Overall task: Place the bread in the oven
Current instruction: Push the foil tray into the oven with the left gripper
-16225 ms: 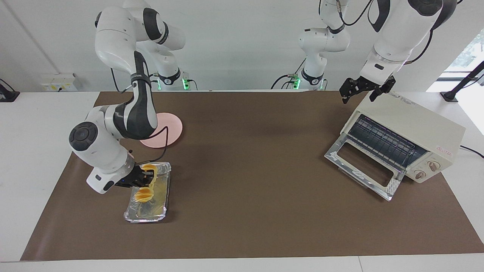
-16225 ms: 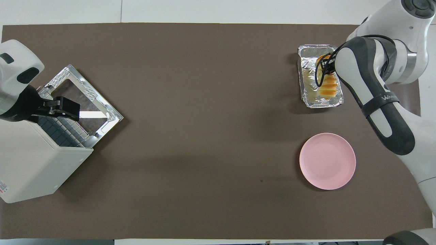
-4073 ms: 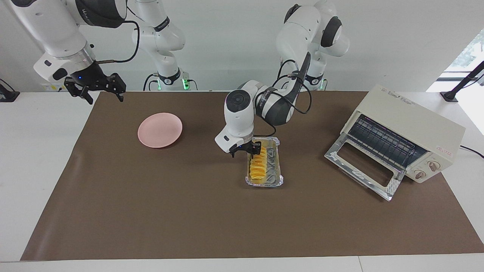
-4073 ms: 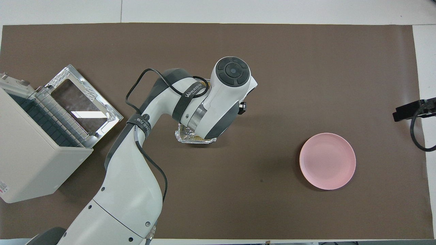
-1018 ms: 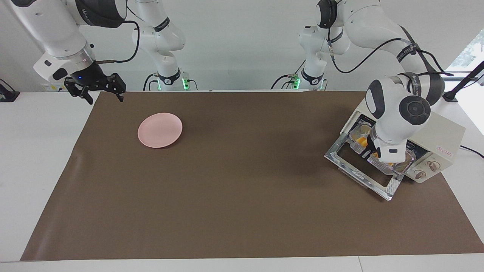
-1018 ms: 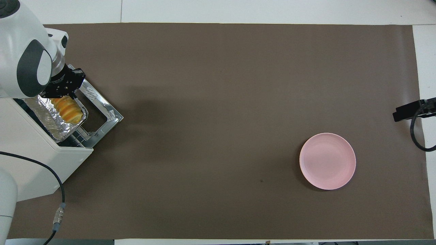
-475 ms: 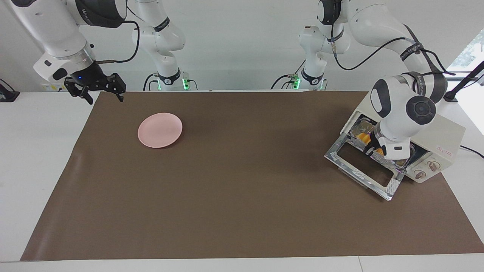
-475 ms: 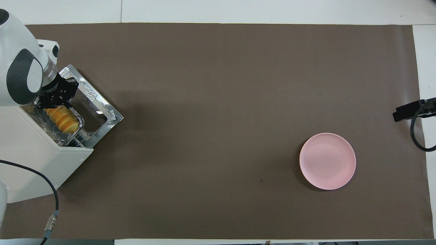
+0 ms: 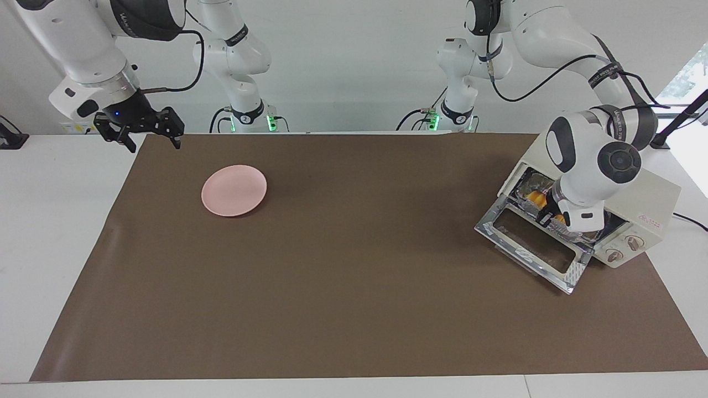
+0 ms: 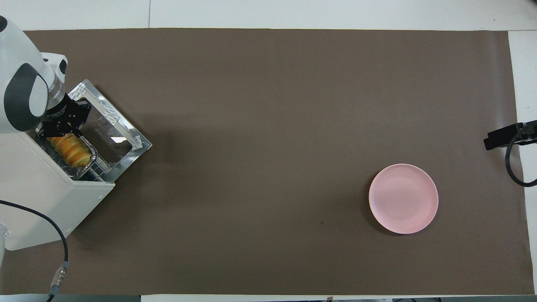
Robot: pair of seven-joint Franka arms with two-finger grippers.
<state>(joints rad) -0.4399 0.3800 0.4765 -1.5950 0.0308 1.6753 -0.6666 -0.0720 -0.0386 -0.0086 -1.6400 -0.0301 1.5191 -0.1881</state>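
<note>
The cream-white oven stands at the left arm's end of the table with its glass door dropped open. My left gripper is at the oven's mouth, shut on the rim of a silver foil tray that lies on the wire rack. The ridged yellow-orange bread lies in that tray, mostly under the oven's roof; part of the bread also shows in the facing view. Seen from overhead, the left gripper is at one end of the tray. My right gripper hangs open and waits over the table's edge at the right arm's end.
A round pink plate lies on the brown mat toward the right arm's end, bare in the overhead view. The oven's open door juts out over the mat. The oven body fills that corner. The right gripper shows at the frame's edge.
My left gripper has slid the foil tray with the bread deeper into the oven; less of the tray now sticks out over the door. The right arm has moved up and away, and its gripper has opened.
</note>
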